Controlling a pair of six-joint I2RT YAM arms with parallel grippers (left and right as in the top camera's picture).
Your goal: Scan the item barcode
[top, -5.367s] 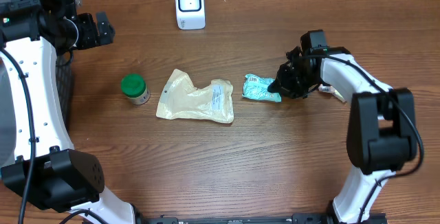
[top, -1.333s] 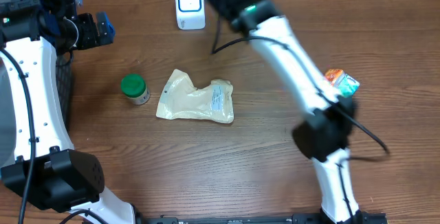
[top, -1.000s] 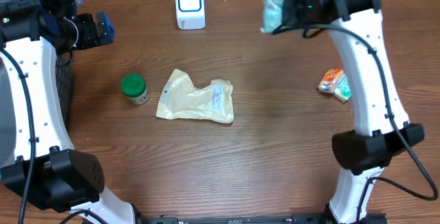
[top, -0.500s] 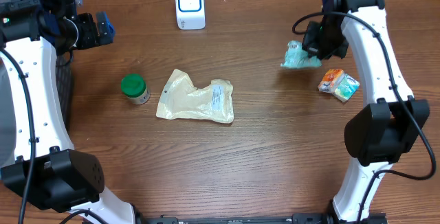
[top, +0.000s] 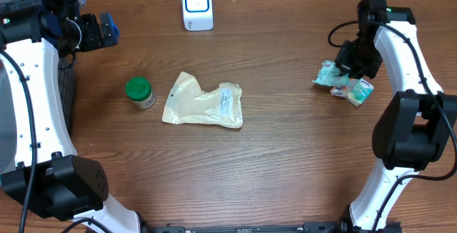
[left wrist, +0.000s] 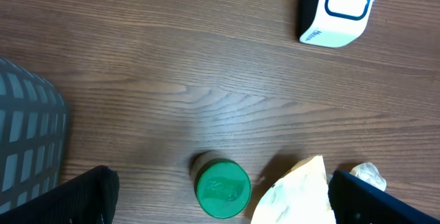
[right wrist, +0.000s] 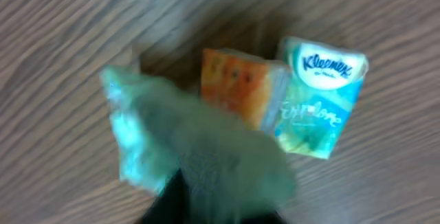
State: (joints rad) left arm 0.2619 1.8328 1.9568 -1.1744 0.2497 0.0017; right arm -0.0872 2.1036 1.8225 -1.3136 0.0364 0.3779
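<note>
A crinkled green packet (top: pixel 328 74) hangs at my right gripper (top: pixel 348 66), low over the table's right side and right beside a small Kleenex tissue pack (top: pixel 355 88). In the right wrist view the green packet (right wrist: pixel 185 148) is blurred and covers the jaws, so their grip does not show; the tissue pack (right wrist: pixel 302 100) lies just behind it. The white scanner (top: pixel 197 6) stands at the back centre. My left gripper (top: pixel 100 31) hovers at the far left, wide open and empty, high above a green-lidded jar (left wrist: pixel 222 188).
A beige pouch (top: pixel 203 101) lies mid-table, right of the green-lidded jar (top: pixel 139 91). A grey mesh basket (left wrist: pixel 27 141) sits at the left edge. The scanner (left wrist: pixel 338 9) shows at the top right of the left wrist view.
My right arm swung the green packet from near the scanner down to the right, ending beside the tissue pack. The left arm has not moved.
</note>
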